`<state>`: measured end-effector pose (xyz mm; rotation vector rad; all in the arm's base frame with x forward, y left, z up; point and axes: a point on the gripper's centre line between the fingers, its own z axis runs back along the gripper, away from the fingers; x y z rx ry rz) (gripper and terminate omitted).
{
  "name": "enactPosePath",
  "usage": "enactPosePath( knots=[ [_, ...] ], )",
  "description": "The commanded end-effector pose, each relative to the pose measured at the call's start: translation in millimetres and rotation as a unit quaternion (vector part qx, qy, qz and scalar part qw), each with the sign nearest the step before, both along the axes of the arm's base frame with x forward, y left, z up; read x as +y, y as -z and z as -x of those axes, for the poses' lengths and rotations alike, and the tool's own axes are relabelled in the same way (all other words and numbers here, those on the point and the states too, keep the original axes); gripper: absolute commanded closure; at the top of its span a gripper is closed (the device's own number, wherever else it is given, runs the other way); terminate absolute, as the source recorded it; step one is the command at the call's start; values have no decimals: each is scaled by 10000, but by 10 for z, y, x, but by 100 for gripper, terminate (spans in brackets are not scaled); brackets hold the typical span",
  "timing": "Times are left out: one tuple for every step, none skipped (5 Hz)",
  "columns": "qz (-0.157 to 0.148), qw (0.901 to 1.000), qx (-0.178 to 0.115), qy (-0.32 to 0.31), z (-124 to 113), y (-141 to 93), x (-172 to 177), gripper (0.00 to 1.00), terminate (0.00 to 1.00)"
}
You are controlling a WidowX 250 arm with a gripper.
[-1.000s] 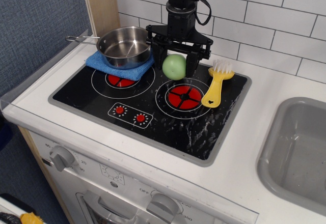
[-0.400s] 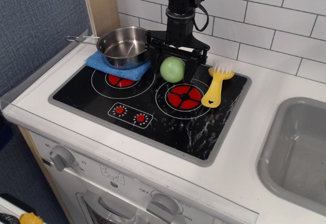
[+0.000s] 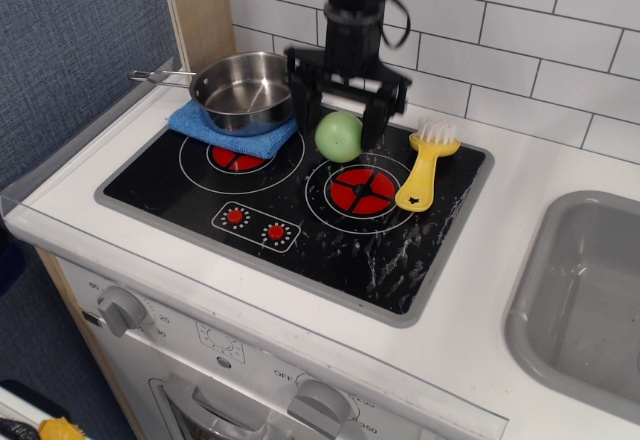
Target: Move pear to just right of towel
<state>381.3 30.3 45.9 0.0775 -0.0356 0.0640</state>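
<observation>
Blue and soft, the towel (image 3: pixel 232 130) lies at the back left of the black stove top (image 3: pixel 300 210), and it is the thing to look from. A steel pot (image 3: pixel 243 90) sits on top of it, and its thin handle pokes out to the left.

Just to the right of the towel sits the green pear (image 3: pixel 339 135). It looks like it is resting on the stove top, at the back edge of the right red ring (image 3: pixel 362 190). There is only a small gap between the pear and the towel.

Above the pear hangs the black gripper (image 3: pixel 340 110). Its two fingers are spread wide, one on each side of the pear. They do not look like they are squeezing it.

Farther right of the towel, past the pear, lies a yellow brush (image 3: pixel 424 167). It is not touching the pear.

I think the job is nearly done. The pear seems to be in the right spot. All that looks left is for the arm to lift up and away without bumping the pear, since a round pear could roll.
</observation>
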Motion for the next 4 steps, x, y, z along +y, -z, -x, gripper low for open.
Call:
enactPosePath(
  knots=[
    [59, 9985, -489, 228, 34, -468, -2, 0, 0],
    [63, 9983, -430, 387, 42, -431, -14, 0, 0],
    [63, 9983, -430, 387, 42, -431, -14, 0, 0],
    [63, 9983, -430, 387, 42, -431, -14, 0, 100]
  ],
)
